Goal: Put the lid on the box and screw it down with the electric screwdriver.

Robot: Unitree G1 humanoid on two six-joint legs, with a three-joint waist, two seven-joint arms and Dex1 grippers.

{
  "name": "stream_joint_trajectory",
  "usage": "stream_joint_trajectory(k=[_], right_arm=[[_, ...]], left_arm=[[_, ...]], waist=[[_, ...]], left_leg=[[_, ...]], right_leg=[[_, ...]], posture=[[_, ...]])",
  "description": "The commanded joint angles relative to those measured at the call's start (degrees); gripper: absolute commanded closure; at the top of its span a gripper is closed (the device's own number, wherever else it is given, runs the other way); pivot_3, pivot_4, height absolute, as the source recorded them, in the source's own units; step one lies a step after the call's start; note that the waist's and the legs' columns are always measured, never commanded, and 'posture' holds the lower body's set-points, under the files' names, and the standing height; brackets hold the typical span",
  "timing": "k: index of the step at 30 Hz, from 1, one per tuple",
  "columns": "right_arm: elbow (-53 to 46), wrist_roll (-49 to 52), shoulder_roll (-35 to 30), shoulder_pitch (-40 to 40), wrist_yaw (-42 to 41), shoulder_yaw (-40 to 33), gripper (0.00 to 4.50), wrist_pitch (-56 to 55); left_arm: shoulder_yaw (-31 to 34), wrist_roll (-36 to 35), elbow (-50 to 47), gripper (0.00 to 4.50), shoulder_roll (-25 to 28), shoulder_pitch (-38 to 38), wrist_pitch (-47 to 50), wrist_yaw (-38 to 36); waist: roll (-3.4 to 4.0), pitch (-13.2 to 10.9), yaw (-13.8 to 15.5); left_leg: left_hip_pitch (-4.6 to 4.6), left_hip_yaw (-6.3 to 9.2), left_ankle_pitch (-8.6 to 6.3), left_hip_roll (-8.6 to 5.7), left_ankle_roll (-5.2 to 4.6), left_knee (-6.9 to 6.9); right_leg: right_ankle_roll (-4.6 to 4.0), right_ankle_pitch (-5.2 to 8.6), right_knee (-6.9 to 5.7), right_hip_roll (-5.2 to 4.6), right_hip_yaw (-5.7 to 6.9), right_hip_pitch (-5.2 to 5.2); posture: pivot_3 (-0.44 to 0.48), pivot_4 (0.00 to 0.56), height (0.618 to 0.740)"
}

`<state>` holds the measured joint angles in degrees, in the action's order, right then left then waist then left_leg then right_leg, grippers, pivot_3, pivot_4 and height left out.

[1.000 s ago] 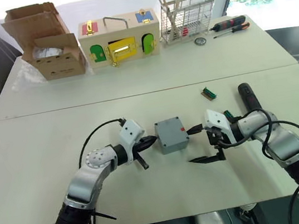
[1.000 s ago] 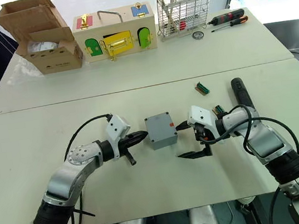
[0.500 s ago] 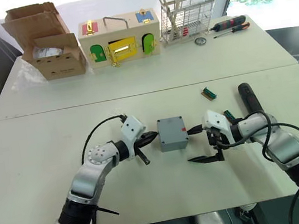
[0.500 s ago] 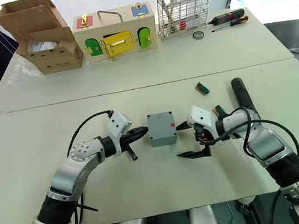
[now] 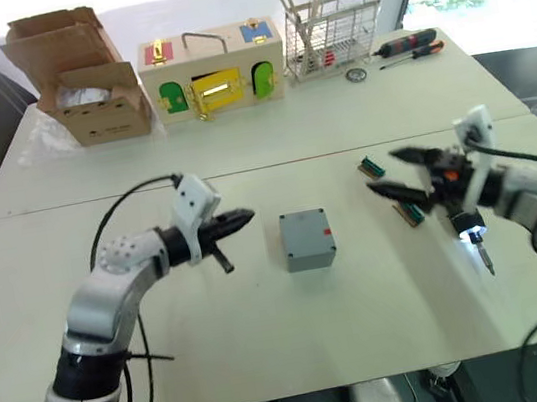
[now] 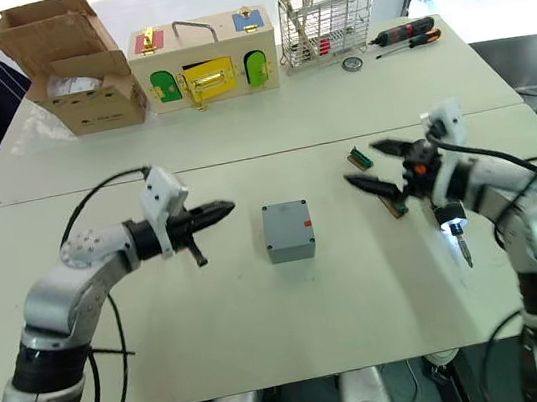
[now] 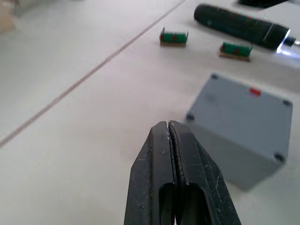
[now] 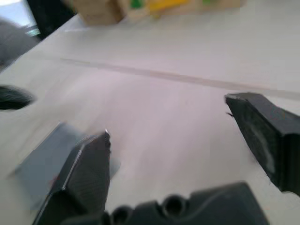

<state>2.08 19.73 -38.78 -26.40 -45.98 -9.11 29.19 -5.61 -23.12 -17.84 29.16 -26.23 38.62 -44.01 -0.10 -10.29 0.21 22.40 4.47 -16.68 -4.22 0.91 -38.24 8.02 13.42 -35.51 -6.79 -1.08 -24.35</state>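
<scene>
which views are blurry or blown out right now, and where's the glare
Left and right eye views: the right end effector is smeared by motion blur; the window strip along the top is blown out; the electric screwdriver tip light glares on the table. Right wrist view: soft all over, box blurred. Left wrist view: box clear, far background soft.

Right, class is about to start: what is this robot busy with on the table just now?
It is working on a small grey box that sits on the white table with its lid on. Neither claw touches it. The left claw is shut, beside the box. The right claw is open, raised near the electric screwdriver, whose tip light is on.
</scene>
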Motion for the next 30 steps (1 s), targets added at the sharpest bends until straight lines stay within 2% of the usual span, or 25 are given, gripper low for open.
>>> stream_joint_trajectory(k=[1, 3, 13, 27, 30], right_arm=[[10.2, -6.4, 2.2, -4.4, 4.0, 3.2, 1.2, -9.0], [17.7, -8.9, 3.8, -8.1, 6.1, 4.4, 1.78, -13.0], [33.2, -11.6, 6.1, -15.5, 5.4, 6.1, 1.78, -19.5], [44.0, -11.7, 9.4, -21.8, 5.5, 5.8, 1.78, -22.6], [44.7, -12.2, 9.4, -21.8, 5.4, 6.0, 2.72, -23.3]], left_arm=[[-1.5, 0.2, -0.4, 4.5, -0.6, -1.0, -1.0, -0.5], [-3.7, 1.9, -0.9, 4.5, 0.0, -1.5, -1.9, -0.8], [-4.4, -0.9, -7.6, 4.5, -1.3, 1.6, 1.1, 0.6], [-3.5, -1.4, -9.3, 4.5, -1.1, 4.3, 2.5, 3.6], [-3.5, -1.5, -9.6, 4.5, -1.0, 4.5, 2.5, 3.9]], waist=[[0.0, 0.0, -0.1], [0.0, 0.0, -0.3], [0.01, 0.0, -1.2], [0.01, 0.0, -1.2], [0.01, 0.0, -1.2]], left_leg=[[0.0, 0.0, 0.0, 0.03, 0.0, 0.04], [0.11, -0.01, 0.0, 0.05, 0.01, 0.1], [0.12, -0.06, 0.01, 0.08, 0.01, 0.04], [0.12, -0.05, 0.02, 0.08, 0.02, 0.03], [0.12, -0.06, 0.02, 0.08, 0.02, 0.02]], right_leg=[[0.0, 0.0, 0.01, 0.01, 0.03, -0.03], [0.0, 0.01, 0.0, 0.01, 0.04, -0.2], [0.0, 0.0, 0.05, 0.01, 0.01, -0.16], [0.0, 0.0, 0.04, 0.01, 0.0, -0.15], [0.0, 0.0, 0.03, 0.01, 0.0, -0.15]], posture=[[0.0, 0.15, 0.734], [0.0, 0.15, 0.734], [0.0, 0.15, 0.734], [0.0, 0.15, 0.734], [0.0, 0.15, 0.734]])
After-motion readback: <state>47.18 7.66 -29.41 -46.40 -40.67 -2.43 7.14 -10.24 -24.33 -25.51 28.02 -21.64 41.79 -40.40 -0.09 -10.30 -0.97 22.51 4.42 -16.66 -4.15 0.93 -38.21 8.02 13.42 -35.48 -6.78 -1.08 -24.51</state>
